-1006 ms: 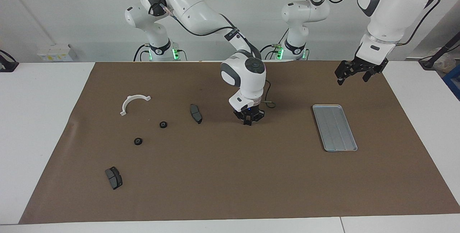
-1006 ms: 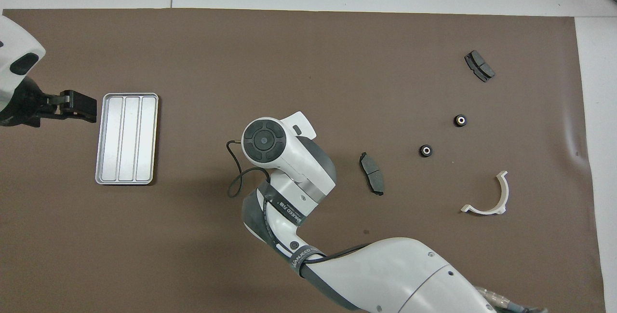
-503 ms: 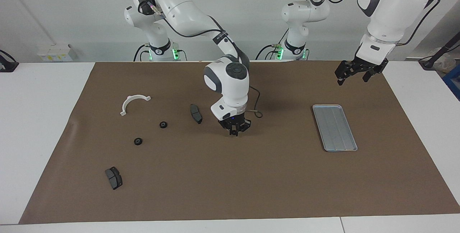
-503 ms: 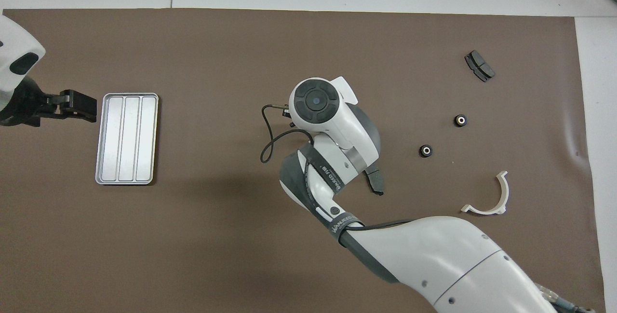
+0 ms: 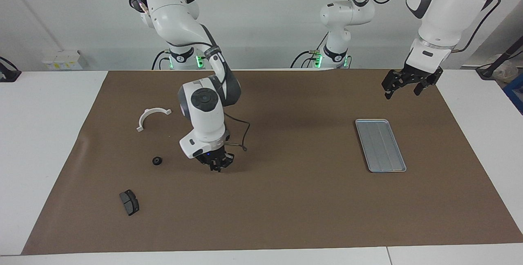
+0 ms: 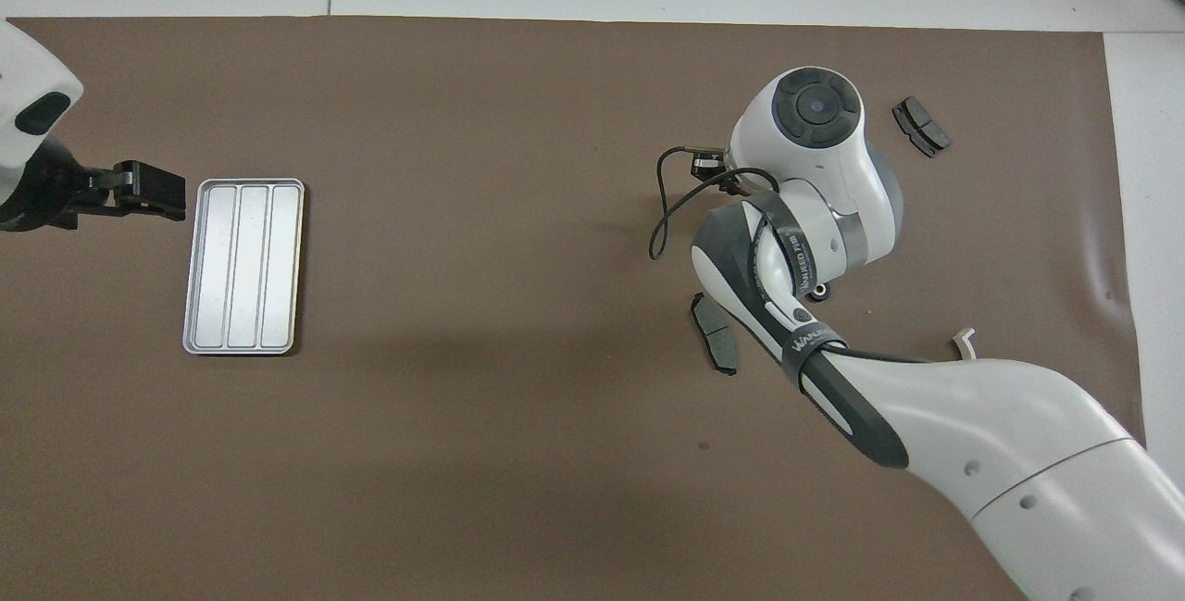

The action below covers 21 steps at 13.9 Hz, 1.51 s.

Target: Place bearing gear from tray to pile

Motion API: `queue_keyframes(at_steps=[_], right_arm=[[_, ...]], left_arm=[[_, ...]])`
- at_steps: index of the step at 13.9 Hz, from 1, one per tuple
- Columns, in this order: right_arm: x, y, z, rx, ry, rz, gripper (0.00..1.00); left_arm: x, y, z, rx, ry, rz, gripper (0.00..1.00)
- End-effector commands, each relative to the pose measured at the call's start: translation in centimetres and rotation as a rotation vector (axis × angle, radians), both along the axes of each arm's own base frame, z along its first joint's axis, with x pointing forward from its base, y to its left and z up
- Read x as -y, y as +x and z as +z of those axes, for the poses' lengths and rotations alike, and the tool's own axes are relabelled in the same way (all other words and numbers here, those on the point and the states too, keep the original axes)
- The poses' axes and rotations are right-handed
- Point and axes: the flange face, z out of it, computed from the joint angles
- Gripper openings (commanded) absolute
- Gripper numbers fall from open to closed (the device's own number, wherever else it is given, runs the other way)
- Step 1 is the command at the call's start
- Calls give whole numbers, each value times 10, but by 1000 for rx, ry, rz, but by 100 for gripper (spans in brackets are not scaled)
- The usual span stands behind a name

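The silver tray [image 5: 380,144] [image 6: 243,265] lies bare toward the left arm's end of the mat. My right gripper [image 5: 216,165] is shut and hangs low over the mat among the pile's parts. I cannot make out anything between its fingertips, and the overhead view hides it under its own wrist. One black bearing gear [image 5: 157,161] lies on the mat beside it. Another bearing gear [image 6: 819,291] peeks out from under the right arm. The pile holds a white bracket [image 5: 152,116], a dark brake pad [image 5: 129,202] [image 6: 920,126] and a second brake pad [image 6: 715,332]. My left gripper [image 5: 402,86] [image 6: 148,198] waits open in the air beside the tray.
A brown mat [image 5: 286,208] covers the table, with white tabletop [image 5: 41,154] around it. The right arm [image 6: 926,406] stretches over the pile and covers most of the bracket from above. A loose black cable [image 6: 662,212] loops off its wrist.
The right arm has swept from the mat's middle toward the pile at its own end, gripper still shut. It now covers one bearing gear in each view. The left arm has not moved.
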Motion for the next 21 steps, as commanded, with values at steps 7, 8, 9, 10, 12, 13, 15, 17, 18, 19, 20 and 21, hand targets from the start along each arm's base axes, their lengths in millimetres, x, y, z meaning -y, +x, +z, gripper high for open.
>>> queue_keyframes(at_steps=[7, 8, 9, 10, 12, 13, 15, 17, 18, 19, 20, 21], right_arm=[[100, 6, -14, 19, -3, 80, 100], [100, 5, -11, 17, -2, 81, 100], [99, 5, -3, 26, -2, 85, 100], [100, 5, 7, 34, -2, 84, 100], [103, 2, 28, 38, -7, 94, 100], [110, 0, 39, 35, -12, 113, 100], [131, -8, 68, 15, -23, 158, 100], [138, -19, 110, 15, 16, 173, 100], [142, -25, 130, 15, 27, 176, 100], [144, -31, 150, 14, 26, 183, 100], [143, -38, 173, 18, 22, 189, 100], [141, -42, 196, 24, 20, 191, 100]], left_arm=[[-8, 3, -3, 26, -95, -50, 100], [-9, 3, -3, 26, -94, -48, 100], [-10, 3, -3, 26, -94, -47, 100], [-8, 3, -3, 25, -94, -50, 100], [-8, 3, -3, 25, -95, -48, 100], [-8, 3, -3, 25, -95, -48, 100], [-8, 3, -3, 25, -95, -48, 100], [-7, 3, -3, 25, -95, -47, 100], [-5, 3, -3, 25, -95, -50, 100], [-4, 3, -2, 28, -93, -58, 100], [-4, 3, -2, 26, -93, -58, 100], [-3, 3, -3, 23, -93, -59, 100]])
